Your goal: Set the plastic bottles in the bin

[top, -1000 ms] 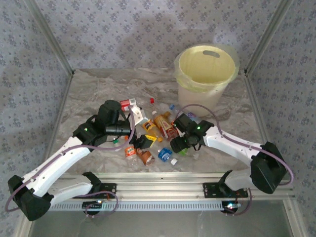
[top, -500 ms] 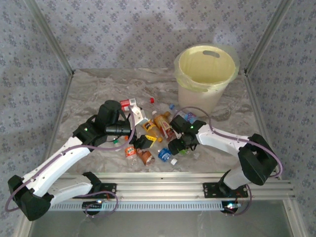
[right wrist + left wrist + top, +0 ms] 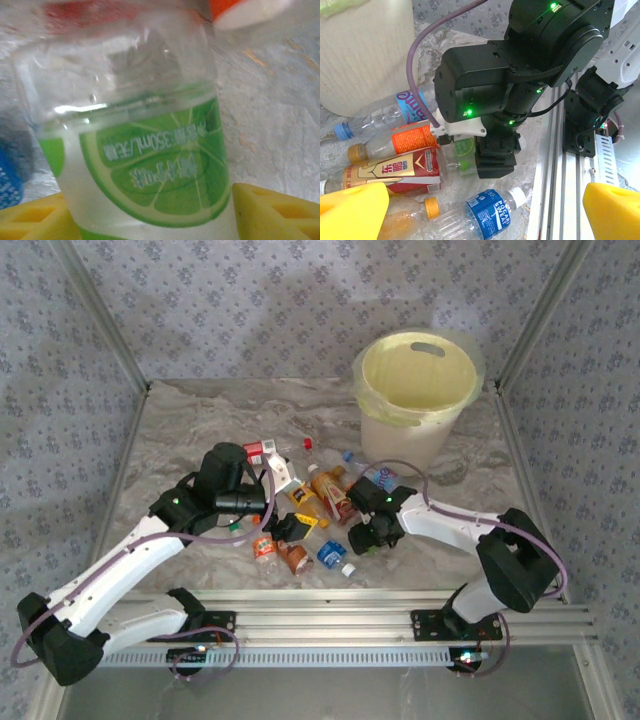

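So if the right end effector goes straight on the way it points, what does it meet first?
The green-label bottle: it lies between the fingers of the right end effector; whether they touch it is unclear.

One second on, the right arm [image 3: 450, 525] has folded inward: its elbow [image 3: 515, 565], earlier swung out toward the right edge of the table [image 3: 200, 420], now stands nearer the heap of plastic bottles [image 3: 310, 505]. The right end effector [image 3: 366, 537] has come down toward the table and settled over the green-labelled bottle [image 3: 150, 175] at the heap's near right side. That bottle lies between its yellow pads [image 3: 270, 210].
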Robot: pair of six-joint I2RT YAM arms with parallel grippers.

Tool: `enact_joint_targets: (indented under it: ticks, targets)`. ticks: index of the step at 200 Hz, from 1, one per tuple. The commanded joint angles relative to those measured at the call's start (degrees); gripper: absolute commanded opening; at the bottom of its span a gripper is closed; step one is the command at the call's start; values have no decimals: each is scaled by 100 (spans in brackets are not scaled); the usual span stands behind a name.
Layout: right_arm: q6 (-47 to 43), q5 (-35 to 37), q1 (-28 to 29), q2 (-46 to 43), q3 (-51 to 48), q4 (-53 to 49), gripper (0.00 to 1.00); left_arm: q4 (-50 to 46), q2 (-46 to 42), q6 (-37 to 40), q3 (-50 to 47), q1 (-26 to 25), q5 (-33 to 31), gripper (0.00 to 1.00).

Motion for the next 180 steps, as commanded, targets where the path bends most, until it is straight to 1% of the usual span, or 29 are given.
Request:
enact_joint_targets:
  ticks: [1,27,64,97,121,136,168,180]
  targets:
    - [366,334,-52,-219,-82,-313,73,-9,21,42,42,-44,-7,100]
    - [593,460,-132,-398,-214,-399,73,17,39,-7,51,-45,5,100]
    - [797,566,-267,-488,-262,-374,70,21,65,-20,50,-45,0,100]
    - [720,565,-269,-380,-211,-253,71,9,65,-20,60,-42,-25,100]
    - [597,576,-268,-280,-178,-178,77,10,76,-15,57,-38,-34,100]
    - [520,555,-273,-230,-182,-105,78,9,79,-20,60,-41,-34,100]
    - [373,506,-269,-119,-169,34,79,8,83,-6,60,-40,-42,100]
    - [342,506,-268,-98,-167,65,77,8,83,-19,60,-40,-42,100]
